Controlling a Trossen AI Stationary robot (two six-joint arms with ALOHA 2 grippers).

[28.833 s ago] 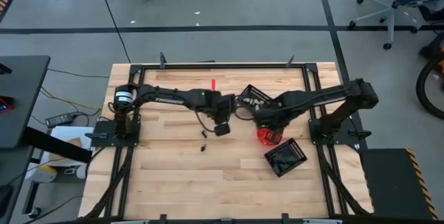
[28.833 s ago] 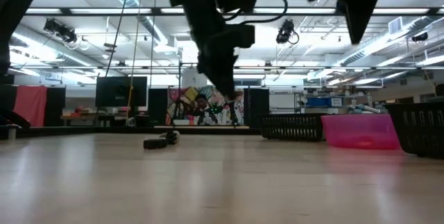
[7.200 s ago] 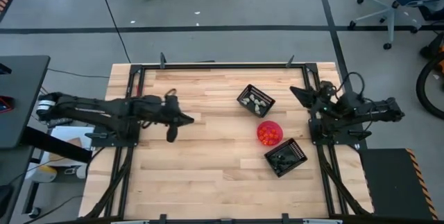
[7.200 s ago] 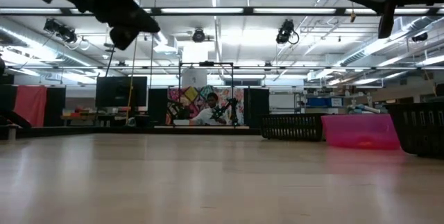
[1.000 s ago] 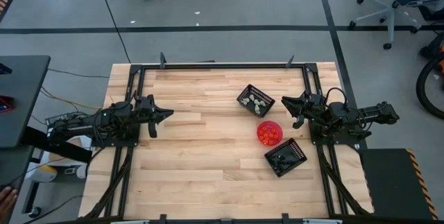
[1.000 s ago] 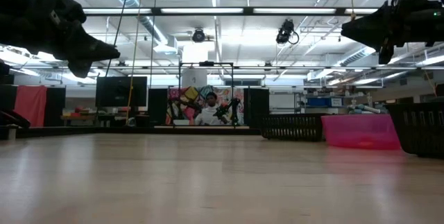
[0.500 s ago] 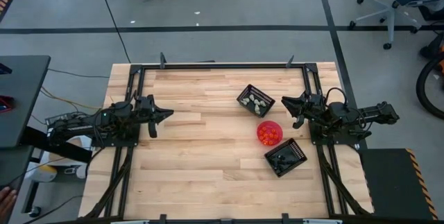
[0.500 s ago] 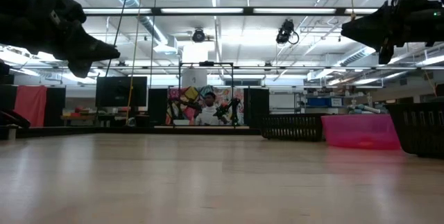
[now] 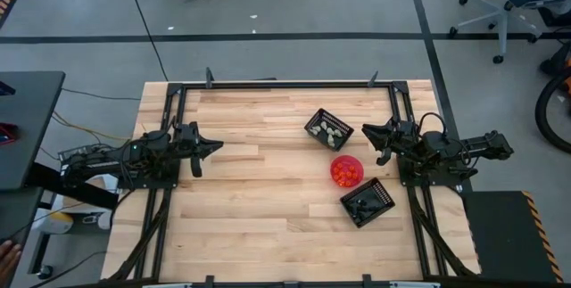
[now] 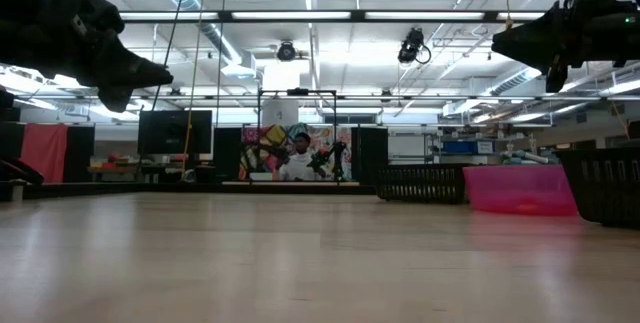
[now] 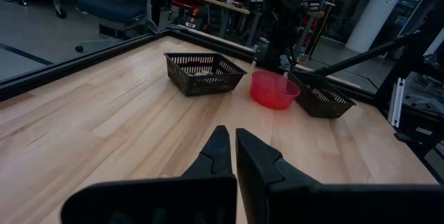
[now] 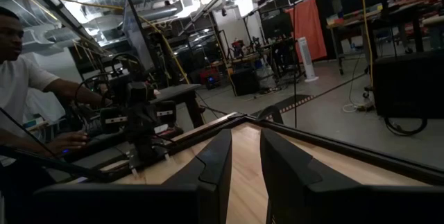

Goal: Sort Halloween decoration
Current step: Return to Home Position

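The trinkets lie sorted in three containers at the table's right. Pale ones sit in the far black basket (image 9: 329, 130), orange ones in the pink bowl (image 9: 346, 171), and black ones in the near black basket (image 9: 367, 202). All three containers also show in the left wrist view: basket (image 11: 203, 72), bowl (image 11: 273, 89), basket (image 11: 320, 95). My left gripper (image 9: 214, 145) (image 11: 231, 139) hovers folded back at the table's left edge, shut and empty. My right gripper (image 9: 369, 131) (image 12: 246, 144) hovers at the right edge beside the far basket, with a narrow gap between its fingers and nothing in it.
Bare wood (image 9: 268, 181) stretches between the two arms. A black metal frame (image 9: 285, 84) borders the table. A person (image 12: 24, 92) sits at a desk beyond the table's left side, and a person (image 10: 298, 159) shows far behind the table.
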